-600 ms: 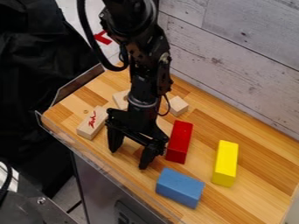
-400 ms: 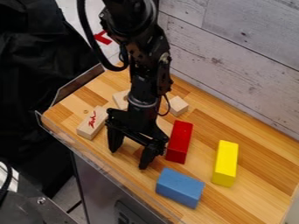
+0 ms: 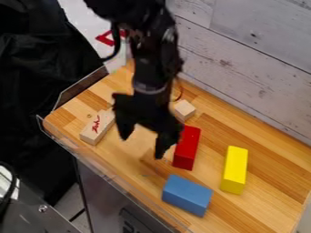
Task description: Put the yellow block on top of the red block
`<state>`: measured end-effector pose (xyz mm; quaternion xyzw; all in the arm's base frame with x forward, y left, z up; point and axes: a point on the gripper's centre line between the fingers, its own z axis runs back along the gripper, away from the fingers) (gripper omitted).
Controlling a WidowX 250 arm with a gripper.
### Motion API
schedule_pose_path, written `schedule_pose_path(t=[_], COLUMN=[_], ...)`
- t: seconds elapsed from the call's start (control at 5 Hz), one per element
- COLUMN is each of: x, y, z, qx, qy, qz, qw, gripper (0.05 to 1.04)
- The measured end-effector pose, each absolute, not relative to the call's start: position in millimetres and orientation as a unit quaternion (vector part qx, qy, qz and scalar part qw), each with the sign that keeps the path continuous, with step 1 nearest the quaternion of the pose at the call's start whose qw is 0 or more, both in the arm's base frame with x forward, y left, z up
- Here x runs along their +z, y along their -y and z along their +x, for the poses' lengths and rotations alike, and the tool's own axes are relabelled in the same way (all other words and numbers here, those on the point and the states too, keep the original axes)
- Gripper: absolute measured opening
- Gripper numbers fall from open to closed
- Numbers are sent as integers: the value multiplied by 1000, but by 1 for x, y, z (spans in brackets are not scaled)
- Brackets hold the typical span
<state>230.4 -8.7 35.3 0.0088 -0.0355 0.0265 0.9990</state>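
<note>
The black gripper [image 3: 141, 148] hangs over the left-middle of the wooden table, open, with nothing between its fingers. Just to its right lies the red block [image 3: 187, 148], its upper left side partly behind the gripper. Farther right, the yellow block [image 3: 234, 169] rests on the table, apart from the red one, with its long side running roughly the same way.
A blue block [image 3: 187, 195] lies below the red block. A wooden block with red marks [image 3: 97, 128] is left of the gripper, and a small wooden cube [image 3: 184, 110] sits behind the red block. A clear rim [image 3: 109, 174] edges the table, and a plank wall [image 3: 249, 59] stands behind.
The gripper has moved up in the view and slightly right, and it is now blurred. The blocks that show lie where they were.
</note>
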Motion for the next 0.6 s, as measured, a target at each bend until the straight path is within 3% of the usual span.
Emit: schedule_pose_path(t=[0.2,0.6], x=[62,66], y=[27,68], z=[230,252], qx=[5,-32], qy=[75,52], qz=[14,11], qw=[997,998], gripper=[1000,999])
